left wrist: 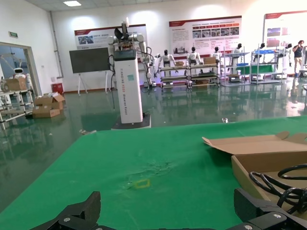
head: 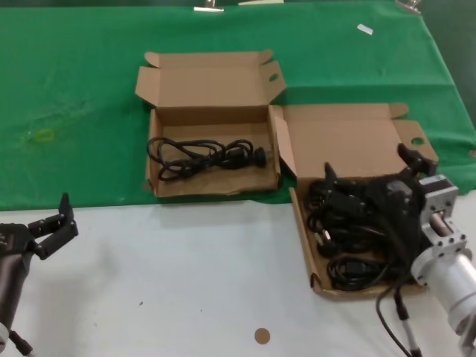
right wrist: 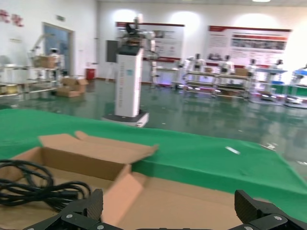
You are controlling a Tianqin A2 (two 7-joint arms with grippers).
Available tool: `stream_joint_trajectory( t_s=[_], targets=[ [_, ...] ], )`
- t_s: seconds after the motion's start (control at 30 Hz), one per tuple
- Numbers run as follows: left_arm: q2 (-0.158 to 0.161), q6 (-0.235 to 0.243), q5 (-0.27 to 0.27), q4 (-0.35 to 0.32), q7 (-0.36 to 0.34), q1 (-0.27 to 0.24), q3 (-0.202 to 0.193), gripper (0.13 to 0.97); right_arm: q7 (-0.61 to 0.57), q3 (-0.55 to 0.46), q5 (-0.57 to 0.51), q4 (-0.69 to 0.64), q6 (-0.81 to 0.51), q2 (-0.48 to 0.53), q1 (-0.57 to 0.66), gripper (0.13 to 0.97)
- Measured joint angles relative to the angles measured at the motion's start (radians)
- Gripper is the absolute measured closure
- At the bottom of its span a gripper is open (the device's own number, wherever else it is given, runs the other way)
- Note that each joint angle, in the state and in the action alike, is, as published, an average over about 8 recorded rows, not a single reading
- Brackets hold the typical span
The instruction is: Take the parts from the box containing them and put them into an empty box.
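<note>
A shallow box (head: pixel 416 137) stands at the right with several black cords (head: pixel 349 245) piled in it. My right gripper (head: pixel 368 167) hovers open over that pile, nothing between its fingers; in the right wrist view, the right gripper (right wrist: pixel 168 211) faces the box's broad lid panel (right wrist: pixel 192 201). A matching box (head: pixel 212 93) sits left of it and holds one looped cord (head: pixel 204 155), also visible as a cord (right wrist: pixel 29 187) from the right wrist. My left gripper (head: pixel 63 223) waits open at the near left, well short of that box (left wrist: pixel 268 153). The left wrist view places the left gripper (left wrist: pixel 168 215) above green cloth.
A green cloth (head: pixel 82 89) covers the far half of the table; the near half is bare white table (head: pixel 186 275). A small brown disc (head: pixel 262 335) lies near the front edge. A yellow mark (head: pixel 44 135) shows on the cloth at far left.
</note>
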Motion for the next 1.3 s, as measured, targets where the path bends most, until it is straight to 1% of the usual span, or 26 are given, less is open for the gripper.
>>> stream_joint_trajectory(
  t_s=[0.2, 1.3],
  targets=[
    [0.000, 0.000, 0.000, 0.000, 0.000, 0.000, 0.000, 0.132, 0.001, 0.013, 0.013, 0.023, 0.019, 0.003, -0.028, 0.129],
    [0.000, 0.000, 0.000, 0.000, 0.000, 0.000, 0.000, 0.132, 0.001, 0.013, 0.014, 0.024, 0.020, 0.003, -0.029, 0.129]
  ],
)
